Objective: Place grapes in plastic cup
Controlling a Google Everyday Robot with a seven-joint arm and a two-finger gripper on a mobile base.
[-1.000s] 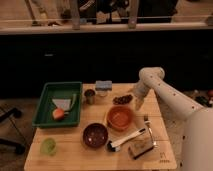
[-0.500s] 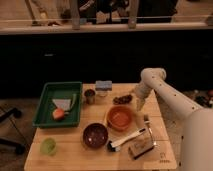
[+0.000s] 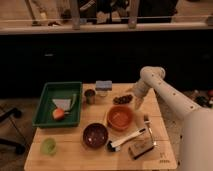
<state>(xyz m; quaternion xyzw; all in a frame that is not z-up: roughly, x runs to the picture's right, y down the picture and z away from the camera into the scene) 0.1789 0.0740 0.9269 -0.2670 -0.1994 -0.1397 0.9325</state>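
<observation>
The grapes (image 3: 122,99), a small dark bunch, lie on the wooden table (image 3: 75,150) just behind the orange bowl (image 3: 120,118). The plastic cup (image 3: 48,145), short and light green, stands at the table's front left corner. My gripper (image 3: 136,102) hangs from the white arm at the table's right side, just right of the grapes and a little above the tabletop.
A green tray (image 3: 45,107) with an orange fruit and a white item sits at the left. A grey metal cup (image 3: 89,96) and a small container (image 3: 103,88) stand at the back. A dark brown bowl (image 3: 95,135), a brush (image 3: 127,138), a fork (image 3: 148,127) and a sponge (image 3: 141,148) lie in front.
The arm's lower part has hardly moved. Nothing on the table has moved.
</observation>
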